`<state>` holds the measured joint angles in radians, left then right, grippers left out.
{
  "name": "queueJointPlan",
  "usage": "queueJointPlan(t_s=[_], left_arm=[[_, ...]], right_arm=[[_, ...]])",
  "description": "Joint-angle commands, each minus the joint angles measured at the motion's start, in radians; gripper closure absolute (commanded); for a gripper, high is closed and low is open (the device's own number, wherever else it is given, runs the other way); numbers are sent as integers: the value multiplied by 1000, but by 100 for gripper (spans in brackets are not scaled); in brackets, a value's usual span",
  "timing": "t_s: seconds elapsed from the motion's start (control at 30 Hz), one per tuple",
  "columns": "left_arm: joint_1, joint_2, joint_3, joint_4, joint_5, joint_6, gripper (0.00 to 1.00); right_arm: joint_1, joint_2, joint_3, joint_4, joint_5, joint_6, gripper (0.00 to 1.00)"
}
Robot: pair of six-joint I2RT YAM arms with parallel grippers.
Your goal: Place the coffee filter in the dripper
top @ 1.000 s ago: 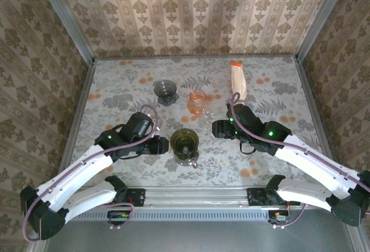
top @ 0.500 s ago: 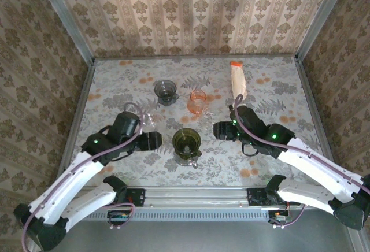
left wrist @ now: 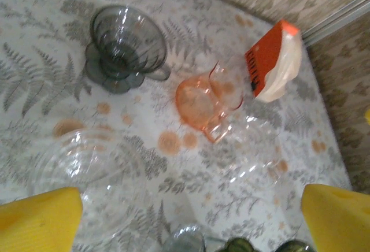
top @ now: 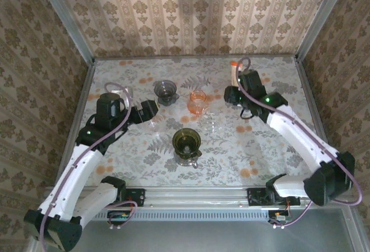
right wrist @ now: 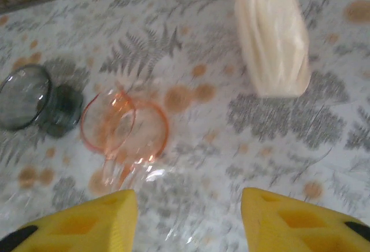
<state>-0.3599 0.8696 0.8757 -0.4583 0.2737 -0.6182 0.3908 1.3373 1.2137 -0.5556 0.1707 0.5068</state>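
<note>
Right gripper (right wrist: 188, 206), jaws half open and empty, hovers near the filter pack (right wrist: 272, 38) lying at the far right of the tabletop (right wrist: 277, 130), and would do best to descend centred over its near end, closing gently so paper isn't crushed

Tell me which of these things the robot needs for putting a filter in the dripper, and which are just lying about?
For the job: pack of coffee filters; one dripper, I cannot tell which: green dripper, set on a clear glass jug, grey dripper, orange dripper, two clear glass drippers.
Lying about: the rest of those drippers.
</note>
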Motion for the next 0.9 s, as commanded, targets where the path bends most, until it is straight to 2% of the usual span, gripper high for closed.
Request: queueJointPlan(t_s=[0.0, 0.07, 0.17, 0.37, 0.57, 0.87], left_arm=[[30, 15, -55, 153, 114, -10, 9], [39, 49, -74, 188, 134, -11, 14], [44, 98, -72, 194, 153, -2, 17], [48, 140, -90, 218, 185, -7, 18], [62, 151, -98, 200, 191, 9, 17], [104, 169, -116, 221, 215, -1, 17]], right_arm=[[-66, 114, 96, 14, -27, -41, 58], [-93, 183, 148, 14, -23, -55, 63], [-110, 294, 232, -11, 19, -96, 70], [-137, 480, 389, -37, 51, -141, 77], [-169, 628, 551, -83, 71, -157, 80], [-206, 722, 612, -93, 90, -183, 80]])
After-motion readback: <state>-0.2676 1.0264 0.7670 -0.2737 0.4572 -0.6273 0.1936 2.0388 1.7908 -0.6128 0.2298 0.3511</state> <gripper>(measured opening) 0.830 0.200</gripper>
